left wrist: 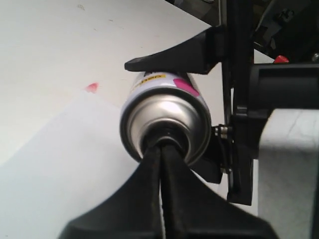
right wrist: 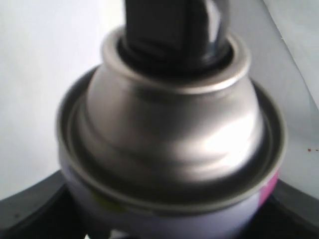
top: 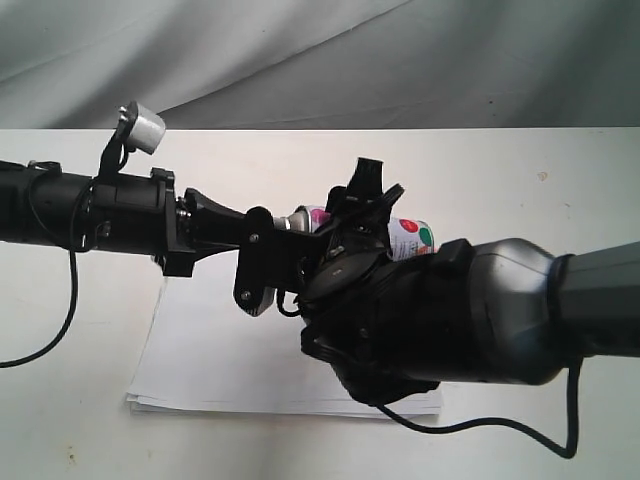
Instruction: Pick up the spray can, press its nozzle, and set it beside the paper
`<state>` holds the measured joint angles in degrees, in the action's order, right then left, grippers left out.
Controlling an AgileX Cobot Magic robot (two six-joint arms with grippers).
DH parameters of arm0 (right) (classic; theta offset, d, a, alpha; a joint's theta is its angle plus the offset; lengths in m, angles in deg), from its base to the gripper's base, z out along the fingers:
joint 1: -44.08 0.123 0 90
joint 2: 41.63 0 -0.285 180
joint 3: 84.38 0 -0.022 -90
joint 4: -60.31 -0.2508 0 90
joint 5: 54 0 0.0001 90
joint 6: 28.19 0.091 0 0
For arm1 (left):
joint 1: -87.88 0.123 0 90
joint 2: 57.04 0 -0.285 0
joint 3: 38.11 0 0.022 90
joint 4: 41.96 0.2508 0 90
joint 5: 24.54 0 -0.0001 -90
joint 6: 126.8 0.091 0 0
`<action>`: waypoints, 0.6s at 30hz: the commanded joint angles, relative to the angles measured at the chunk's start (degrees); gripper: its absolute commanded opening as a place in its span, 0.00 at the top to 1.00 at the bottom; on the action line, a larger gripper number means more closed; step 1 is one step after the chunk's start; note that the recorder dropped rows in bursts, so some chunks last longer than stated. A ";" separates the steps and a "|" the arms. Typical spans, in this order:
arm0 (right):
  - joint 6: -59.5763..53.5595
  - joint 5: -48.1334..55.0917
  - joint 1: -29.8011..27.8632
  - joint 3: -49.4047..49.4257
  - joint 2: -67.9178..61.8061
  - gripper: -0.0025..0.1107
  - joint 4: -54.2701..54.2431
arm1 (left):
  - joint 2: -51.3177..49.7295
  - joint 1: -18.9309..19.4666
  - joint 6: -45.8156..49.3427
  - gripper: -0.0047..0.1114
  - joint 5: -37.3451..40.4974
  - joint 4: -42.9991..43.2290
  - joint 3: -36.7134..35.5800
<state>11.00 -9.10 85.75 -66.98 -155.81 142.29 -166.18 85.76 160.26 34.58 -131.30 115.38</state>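
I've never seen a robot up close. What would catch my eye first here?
Two black arms meet in the middle of the white table, above a stack of paper. Between them a silver spray can hangs sideways in the air, clamped in the right gripper. The left gripper, closed to a point, pokes at the can's top.

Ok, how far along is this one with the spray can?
Done: the spray can is picked up, clamped in the right fingers and lying sideways above the paper. In hand: the left fingers, closed together, have their tips at the nozzle; no spray is visible, so I cannot tell if it is pressed. Left: setting the can down beside the paper.
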 commanded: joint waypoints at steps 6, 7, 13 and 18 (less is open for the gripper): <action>-0.08 -3.74 0.44 -0.70 0.67 0.98 3.89 | -2.78 -0.87 -2.30 0.96 1.84 0.84 1.63; -0.08 -3.74 0.44 -0.70 0.67 0.98 3.89 | -3.62 -0.87 -2.16 0.96 2.60 0.57 1.63; -0.08 -3.84 0.44 -0.70 0.67 0.98 3.89 | -5.93 -0.87 -0.42 0.96 4.44 -1.05 1.63; -0.08 -6.15 0.44 -0.70 0.67 0.98 3.89 | -5.93 -0.87 0.09 0.96 5.32 -2.15 1.63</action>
<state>10.67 -9.89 85.75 -66.53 -156.29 140.72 -171.57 85.76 159.59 38.55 -133.27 116.81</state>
